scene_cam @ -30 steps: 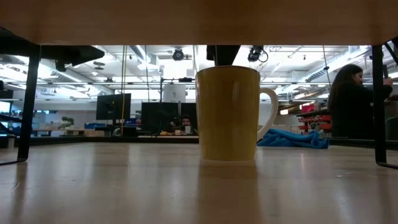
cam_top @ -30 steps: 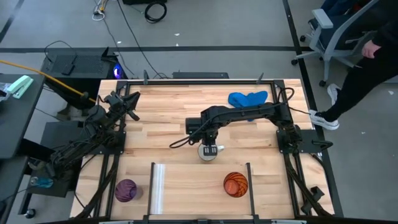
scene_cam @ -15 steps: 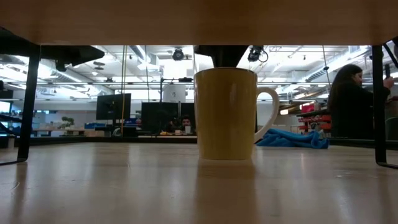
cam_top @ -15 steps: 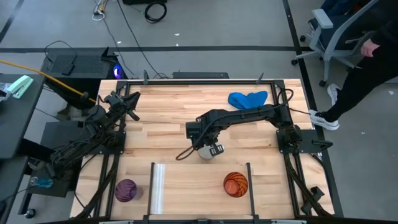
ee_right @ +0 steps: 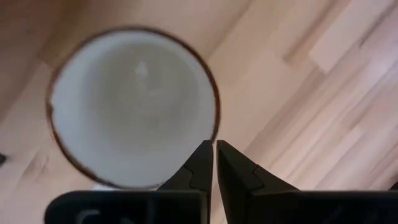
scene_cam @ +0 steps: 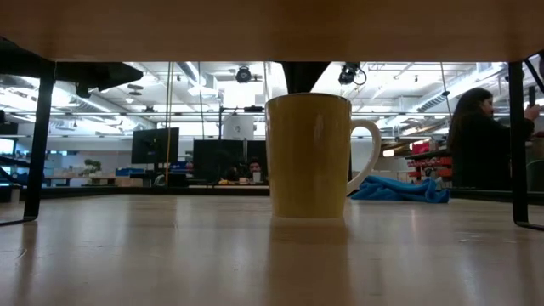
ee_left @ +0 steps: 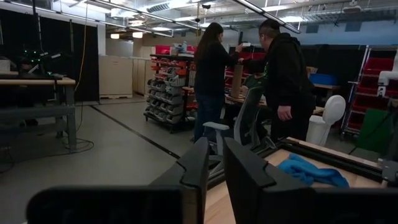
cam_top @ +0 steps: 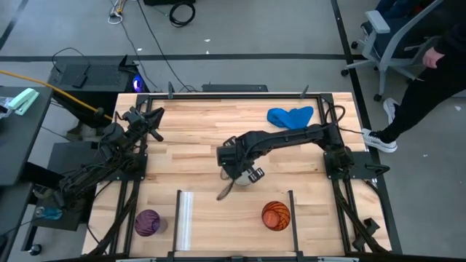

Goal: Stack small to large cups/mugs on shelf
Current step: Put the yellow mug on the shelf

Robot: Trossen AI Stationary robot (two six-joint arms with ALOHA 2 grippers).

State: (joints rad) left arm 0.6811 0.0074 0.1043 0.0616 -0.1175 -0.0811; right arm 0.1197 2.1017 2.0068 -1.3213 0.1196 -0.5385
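Both arms were dark, almost black, built of slim jointed links on black frame mounts. The right tool ended in two flat, tapered dark fingers. The left tool had the same angular black fingers, with thin cables trailing along its arm.

Round purple patterned cup; round orange cup with dark curved lines; yellow handled mug (brown rim); crumpled blue cloth; light wooden slatted table
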